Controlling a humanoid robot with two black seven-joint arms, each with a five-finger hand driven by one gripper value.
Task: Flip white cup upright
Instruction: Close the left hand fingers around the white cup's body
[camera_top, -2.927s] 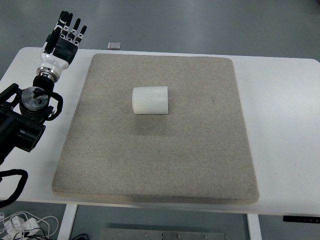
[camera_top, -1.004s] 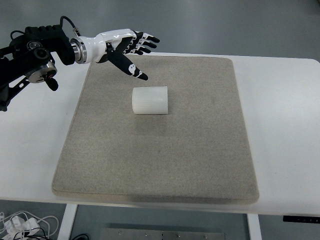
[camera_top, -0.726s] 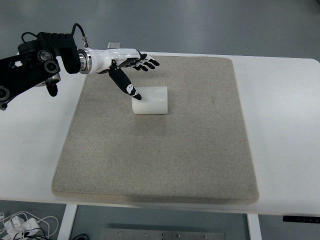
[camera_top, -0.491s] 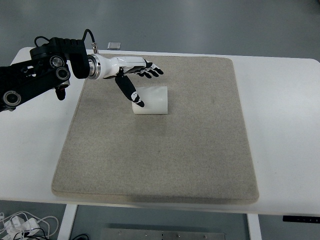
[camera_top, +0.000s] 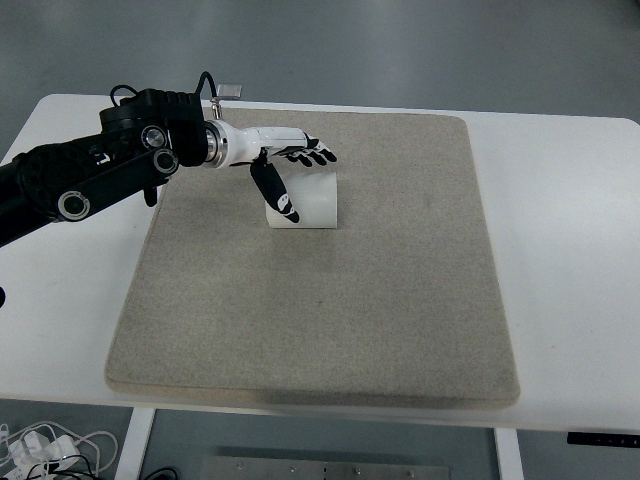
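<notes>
One ribbed white cup (camera_top: 308, 203) lies sideways on the coarse beige mat (camera_top: 330, 320), my left hand (camera_top: 285, 160) spread over it.

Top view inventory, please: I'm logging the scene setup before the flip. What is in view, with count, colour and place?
white cup: one, white, ribbed, on the mat's far-centre part, partly covered by the hand.
mat: one, grey-beige, rectangular, covers most of the table's middle.
table: one, white, under the mat, with bare margins left and right.
small flat object: one, grey, on the floor just beyond the table's far edge; too small to identify.
cables: a white bundle, on the floor at the bottom left.
left hand: one, white with black fingers, over the cup's left part, fingers spread, thumb reaching down in front of the cup; black arm enters from the left.
Right arm: not in view.
</notes>
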